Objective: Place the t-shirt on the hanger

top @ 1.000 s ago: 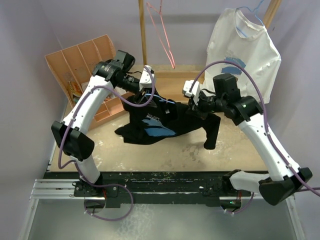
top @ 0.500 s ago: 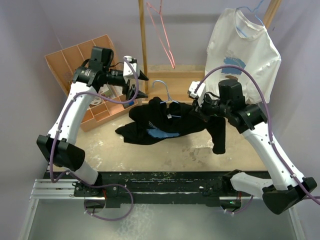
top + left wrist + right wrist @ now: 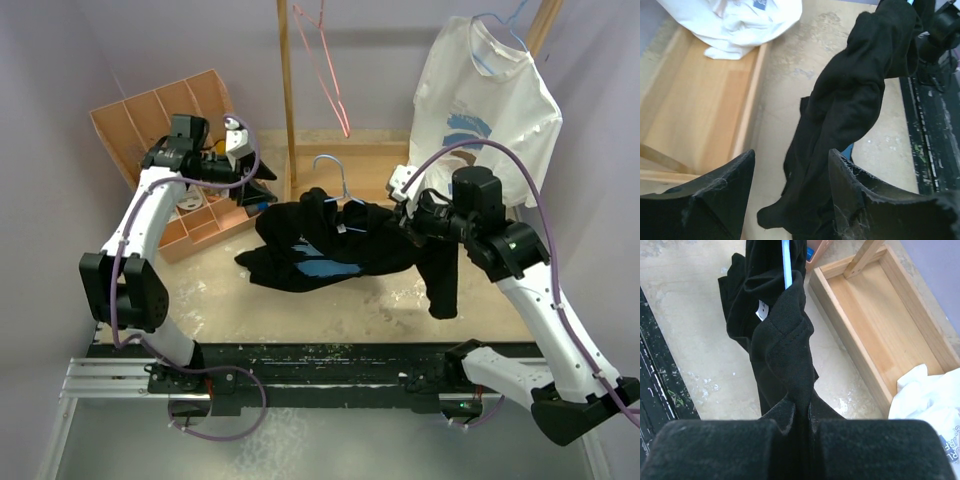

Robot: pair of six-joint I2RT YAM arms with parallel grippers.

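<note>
One scuffed beige tabletop (image 3: 330,312) beneath the t-shirt (image 3: 322,246), lilac walls (image 3: 50,60)

- table (image 3: 350,310): beige top, scuffed, white smears
- divider bin (image 3: 150,120): back left corner
- wooden tray (image 3: 375,160): back centre
- t-shirt (image 3: 310,255): black, left end resting mid-table

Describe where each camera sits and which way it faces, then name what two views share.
Top external: above and behind the bases, looking down on the table; both arms show, left gripper and right gripper included.
Left wrist: on the left arm, facing the black t-shirt; its open fingers frame the bottom.
Right wrist: on the right arm, looking down along the t-shirt and hanger; its shut fingers pinch the cloth.
Shared: both wrist views show the t-shirt, wooden tray and white t-shirt.
</note>
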